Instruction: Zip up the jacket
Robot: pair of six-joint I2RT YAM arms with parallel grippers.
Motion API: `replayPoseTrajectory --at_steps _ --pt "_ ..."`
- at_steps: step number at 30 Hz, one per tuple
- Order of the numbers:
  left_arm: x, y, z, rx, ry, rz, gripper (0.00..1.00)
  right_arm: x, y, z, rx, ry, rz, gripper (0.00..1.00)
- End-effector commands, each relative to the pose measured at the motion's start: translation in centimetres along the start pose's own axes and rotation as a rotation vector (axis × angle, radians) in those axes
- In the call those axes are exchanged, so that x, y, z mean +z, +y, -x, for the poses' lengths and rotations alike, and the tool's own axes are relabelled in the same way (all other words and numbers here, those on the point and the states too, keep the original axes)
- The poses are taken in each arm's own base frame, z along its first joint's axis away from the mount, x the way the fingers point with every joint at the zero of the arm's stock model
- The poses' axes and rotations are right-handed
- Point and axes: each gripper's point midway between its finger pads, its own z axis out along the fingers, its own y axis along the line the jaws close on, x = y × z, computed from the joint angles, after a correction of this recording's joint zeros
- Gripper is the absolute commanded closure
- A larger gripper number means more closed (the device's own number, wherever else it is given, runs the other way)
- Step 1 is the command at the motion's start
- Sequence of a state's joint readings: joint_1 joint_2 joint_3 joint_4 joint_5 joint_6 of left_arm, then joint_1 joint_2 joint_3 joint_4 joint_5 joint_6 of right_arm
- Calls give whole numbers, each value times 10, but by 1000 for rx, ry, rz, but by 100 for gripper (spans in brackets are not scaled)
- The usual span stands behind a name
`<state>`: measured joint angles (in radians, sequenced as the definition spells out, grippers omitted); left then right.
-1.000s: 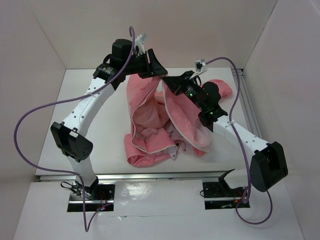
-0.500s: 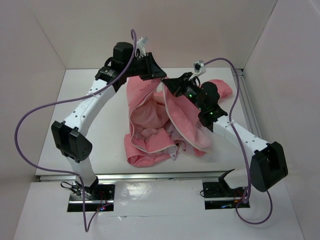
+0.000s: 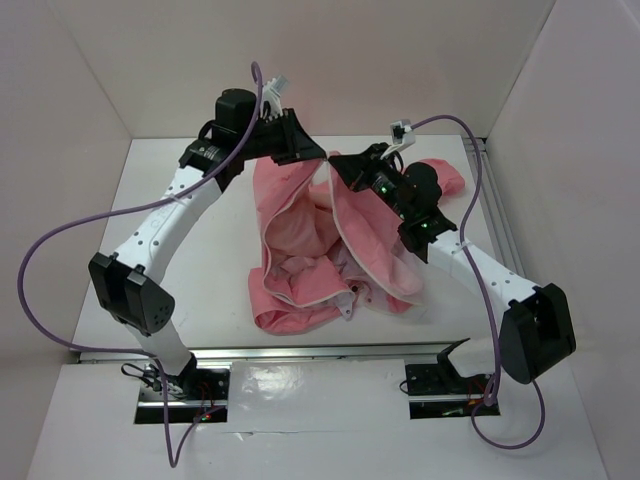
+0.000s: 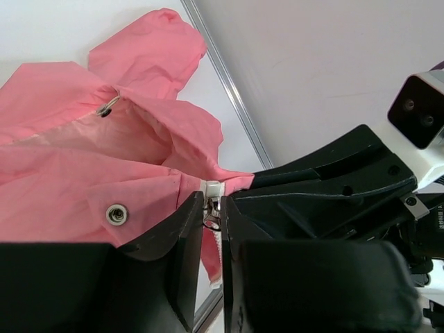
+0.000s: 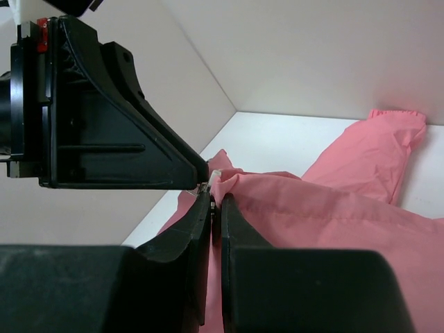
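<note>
L gripper [image 4: 212,202], lower ctr of its wrist view, is narrow, fingers pinched on the metal zipper pull [image 4: 210,218] at the white zip edge. R gripper [image 5: 215,200] is almost closed, nipping the jacket [image 3: 300,285] edge right beside it. In top view the jacket's bunched mid-frame on the white table [image 3: 200,260], w/ its top edge held up at upper ctr, where my two tips meet.

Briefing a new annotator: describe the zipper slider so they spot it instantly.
Find the pink jacket mid-table and go to its far end. In the left wrist view, the slider is the small silvery piece under a white tab, pinched in the left tool. Unlike the round snap nearby, it sits at the zipper edge, not on pink cloth.
</note>
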<state>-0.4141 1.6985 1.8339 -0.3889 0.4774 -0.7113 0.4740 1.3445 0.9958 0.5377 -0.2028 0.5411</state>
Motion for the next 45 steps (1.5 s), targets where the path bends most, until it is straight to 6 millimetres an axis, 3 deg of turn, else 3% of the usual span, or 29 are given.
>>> replayPoseTrajectory --at_steps 1,4,8,10,11,15,18,19,21,22,27,29,36,45 --pt "-18 -17 14 34 -57 -41 74 1 7 27 -35 -81 15 100" --pt "-18 -13 10 8 -53 -25 74 1 7 27 -26 -80 15 100" --pt "-23 -14 11 2 -74 -15 52 1 8 26 -26 -75 23 100" --pt "-30 -16 12 -19 -90 -7 47 1 8 26 -36 -76 23 100" --pt "-41 -27 14 -16 -109 -22 47 2 4 21 -32 -60 13 100" --pt "-61 -23 9 -108 -139 31 46 2 4 21 -32 -60 13 100" --pt "-67 -28 -4 -211 -112 5 46 2 4 21 -41 -60 13 100" --pt "-68 -23 -19 -260 -85 8 46 3 6 25 -43 -68 18 100" --pt "-70 -34 -19 -337 -101 -71 46 3 7 24 -43 -63 25 100" --pt "-67 -31 -32 -376 -69 -91 46 3 7 24 -52 -63 25 100" --pt "-60 -40 -41 -499 -54 -136 46 2 12 31 -56 -78 35 100" --pt "-53 -30 -44 -543 -75 -125 46 0 13 33 -56 -77 34 100" --pt "-34 -26 -34 -689 -107 -170 46 1 13 34 -71 -65 25 100" --pt "-24 -30 -13 -727 -164 -182 45 -1 18 38 -73 -67 38 100"
